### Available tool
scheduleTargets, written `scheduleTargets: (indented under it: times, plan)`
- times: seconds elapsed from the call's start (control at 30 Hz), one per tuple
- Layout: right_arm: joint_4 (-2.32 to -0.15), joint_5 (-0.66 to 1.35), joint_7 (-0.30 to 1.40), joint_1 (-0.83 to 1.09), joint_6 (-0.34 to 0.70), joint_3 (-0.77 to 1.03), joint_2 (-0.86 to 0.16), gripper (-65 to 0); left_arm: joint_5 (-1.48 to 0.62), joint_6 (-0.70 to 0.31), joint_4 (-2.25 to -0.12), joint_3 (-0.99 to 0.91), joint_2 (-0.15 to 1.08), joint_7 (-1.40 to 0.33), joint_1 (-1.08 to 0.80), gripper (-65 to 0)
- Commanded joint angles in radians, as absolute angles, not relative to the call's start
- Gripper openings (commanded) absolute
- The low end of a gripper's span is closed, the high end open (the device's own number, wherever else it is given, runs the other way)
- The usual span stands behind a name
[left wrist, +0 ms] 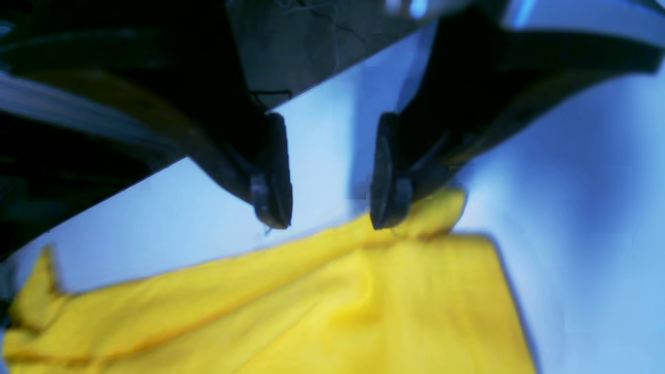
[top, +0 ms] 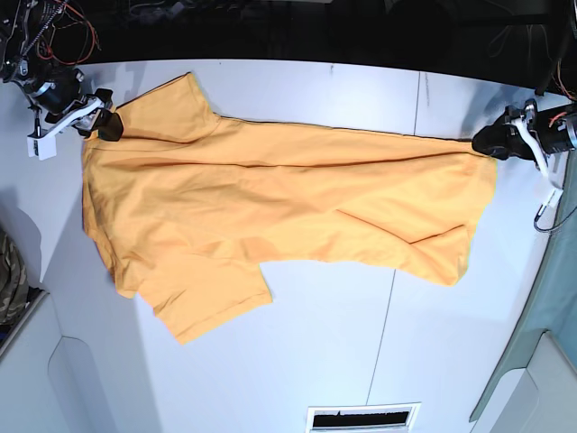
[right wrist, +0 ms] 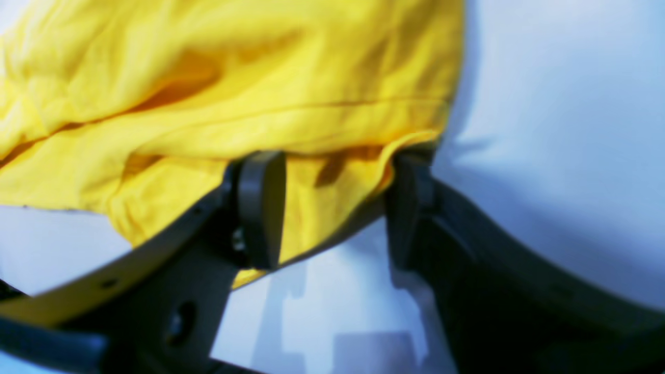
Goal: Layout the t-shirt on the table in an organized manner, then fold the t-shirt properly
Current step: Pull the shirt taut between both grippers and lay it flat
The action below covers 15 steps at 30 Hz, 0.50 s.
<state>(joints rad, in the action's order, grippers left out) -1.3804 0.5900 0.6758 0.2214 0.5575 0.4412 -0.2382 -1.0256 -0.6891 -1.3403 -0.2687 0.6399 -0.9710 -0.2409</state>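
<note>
Lying stretched across the white table, the t-shirt leaves bare room near; left gripper spread at its right edge, right gripper spread around its left corner.

The t-shirt is a soft, matt cotton-like cloth with many creases. The desk has a smooth white surface with a weak shine. The fingers of the right end effector look like dark matt plastic.
</note>
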Motion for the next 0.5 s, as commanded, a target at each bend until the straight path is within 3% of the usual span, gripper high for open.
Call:
scheduleTargets:
  times: [0.0,0.1,0.27,0.47]
  plan:
    - [-1.388,0.576,0.692,0.22,0.553,0.426,-0.246,-34.2,-1.033,-0.698,-1.354,-0.279,0.653,-0.947,-0.231,-36.0]
    - [-1.388,0.576,0.692,0.219,0.546,0.403,-0.246,-36.6,-1.003,-0.698,-1.353,-0.279,0.64,-0.926,-0.236,-36.0]
    - [-1.389,0.576,0.708,0.22,0.547,0.424,-0.247,-64.4,-1.002,-0.698,-1.353,-0.279,0.64,-0.913,-0.236,-36.0]
    - [-1.391,0.594,0.738,0.22,0.566,0.526,-0.247,-65.0,-0.957,-0.698,-1.353,-0.279,0.64,-0.891,-0.236,-36.0]
